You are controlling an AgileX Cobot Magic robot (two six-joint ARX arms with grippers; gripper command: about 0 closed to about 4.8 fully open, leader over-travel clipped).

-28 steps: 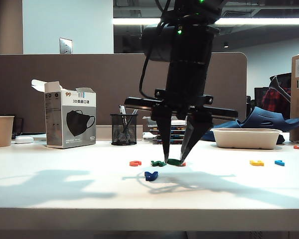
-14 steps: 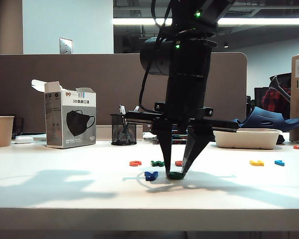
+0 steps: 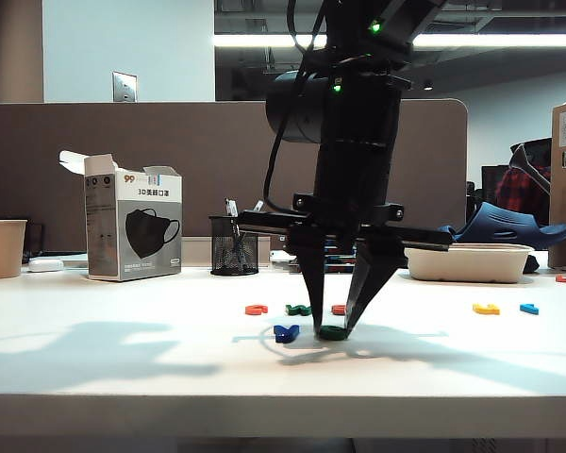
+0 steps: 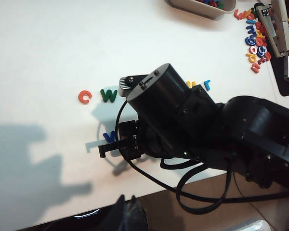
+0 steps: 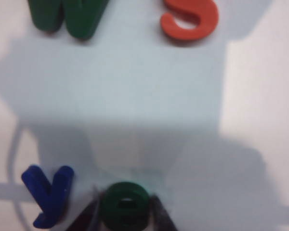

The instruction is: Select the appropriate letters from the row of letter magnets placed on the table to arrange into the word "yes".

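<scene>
At the exterior view's centre, the right gripper (image 3: 334, 330) pinches the green letter (image 5: 124, 204) on the table (image 3: 123, 368), beside the blue y (image 5: 49, 194); the left gripper is shut.

Loose letter magnets on the table (image 3: 94, 377) in the exterior view: at least nine.

- Orange-red, three: the orange-red c (image 3: 256, 309), the orange-red s (image 3: 339, 310) and one at the right edge.
- Green, two: the green w (image 3: 299, 310) and the green e (image 3: 333, 332).
- Dark blue y (image 3: 285, 332): one.
- Yellow letters (image 3: 486, 309): two, one at the right edge.
- Light blue letter (image 3: 529, 309): one. It lies with one yellow at three o'clock of the green letters.

Mask box (image 3: 132, 226): one. Mesh pen holder (image 3: 234, 245): one. Paper cup (image 3: 2, 247): one. Pale tray (image 3: 467, 261): one.
</scene>
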